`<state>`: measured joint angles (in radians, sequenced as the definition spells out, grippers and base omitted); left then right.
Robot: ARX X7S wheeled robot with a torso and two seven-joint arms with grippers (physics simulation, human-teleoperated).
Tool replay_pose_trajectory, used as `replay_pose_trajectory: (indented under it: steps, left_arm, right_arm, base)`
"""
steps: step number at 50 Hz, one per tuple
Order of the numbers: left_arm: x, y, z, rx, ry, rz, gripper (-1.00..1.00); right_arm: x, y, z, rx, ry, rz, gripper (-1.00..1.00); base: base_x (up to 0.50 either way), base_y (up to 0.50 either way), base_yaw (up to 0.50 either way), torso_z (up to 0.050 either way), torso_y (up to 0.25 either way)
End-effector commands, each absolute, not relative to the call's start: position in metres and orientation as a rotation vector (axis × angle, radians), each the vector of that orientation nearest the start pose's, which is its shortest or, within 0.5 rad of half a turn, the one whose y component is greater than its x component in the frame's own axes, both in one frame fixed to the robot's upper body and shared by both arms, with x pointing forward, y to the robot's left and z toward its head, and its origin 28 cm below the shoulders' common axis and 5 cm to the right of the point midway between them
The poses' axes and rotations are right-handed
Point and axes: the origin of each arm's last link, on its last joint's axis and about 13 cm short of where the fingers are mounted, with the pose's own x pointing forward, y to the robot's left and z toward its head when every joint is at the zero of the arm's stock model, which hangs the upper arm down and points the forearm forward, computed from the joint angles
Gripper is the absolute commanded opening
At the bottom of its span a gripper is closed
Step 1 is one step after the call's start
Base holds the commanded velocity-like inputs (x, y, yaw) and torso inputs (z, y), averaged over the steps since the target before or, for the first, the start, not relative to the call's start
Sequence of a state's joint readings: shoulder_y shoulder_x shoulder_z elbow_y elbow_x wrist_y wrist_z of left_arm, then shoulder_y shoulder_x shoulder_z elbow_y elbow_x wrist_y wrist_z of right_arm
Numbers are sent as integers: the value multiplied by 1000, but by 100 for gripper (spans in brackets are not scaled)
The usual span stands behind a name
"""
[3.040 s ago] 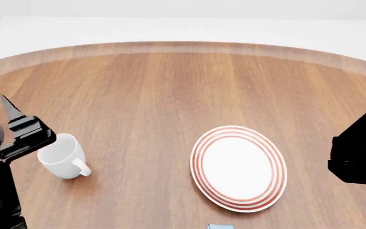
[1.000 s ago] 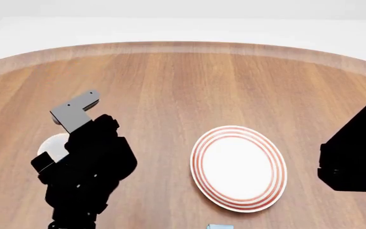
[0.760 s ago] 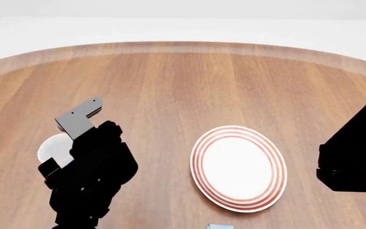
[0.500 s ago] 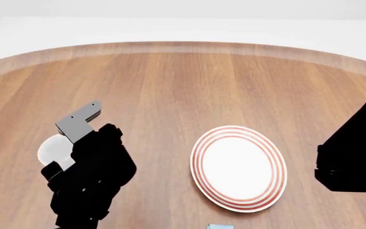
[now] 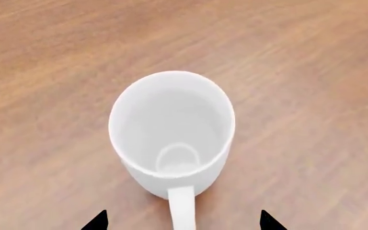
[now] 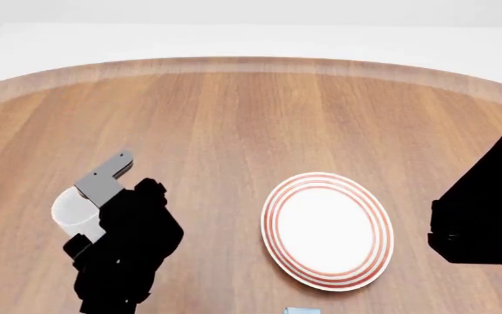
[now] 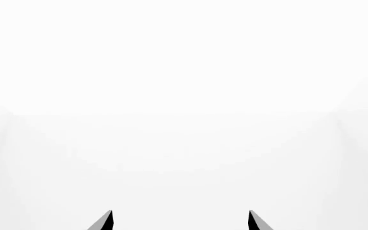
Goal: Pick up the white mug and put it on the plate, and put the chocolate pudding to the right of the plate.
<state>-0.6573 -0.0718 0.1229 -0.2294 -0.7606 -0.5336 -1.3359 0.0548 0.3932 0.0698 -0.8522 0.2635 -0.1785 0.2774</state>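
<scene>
Left wrist view alone shows the white mug (image 5: pixel 171 136) handle between my left gripper (image 5: pixel 181 221) spread fingertips, untouched.

The white mug (image 5: pixel 171 139) stands upright and empty on the brown wooden table (image 5: pixel 312 62), its loop handle pointing toward the left claw (image 5: pixel 182 221), whose two dark fingertips (image 5: pixel 97 222) show spread apart on either side of that handle, clear of the mug.
</scene>
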Motion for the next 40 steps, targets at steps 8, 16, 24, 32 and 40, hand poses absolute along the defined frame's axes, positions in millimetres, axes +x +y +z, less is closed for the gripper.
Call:
replay_pose_trajectory:
  steps: [8,16,24,32,40]
  left_arm:
    - [338,174,114,-448,485,901,100]
    - [341,175,112,-439,476,894,100]
    - [342,176,110,-443,478,898,100]
    - [343,174,107,-450,485,896,100]
    - [343,176,101,-457,503,903,100]
  right_arm:
    - [162,-139,214,-13,-1076,-38,100]
    - [163,-138,214,-13,-1075,-34,100]
    - [164,-138,213,-13,-1070,-32,100]
    - [164,-139,212,-15,-1063,-32,100]
    - [165,-139,212,-20,-1059,-33,100]
  base:
    - [0,0,0,0,0]
    - [0,0,0,0,0]
    - [0,0,0,0,0]
    - [0,0,0,0,0]
    - [0,0,0,0,0]
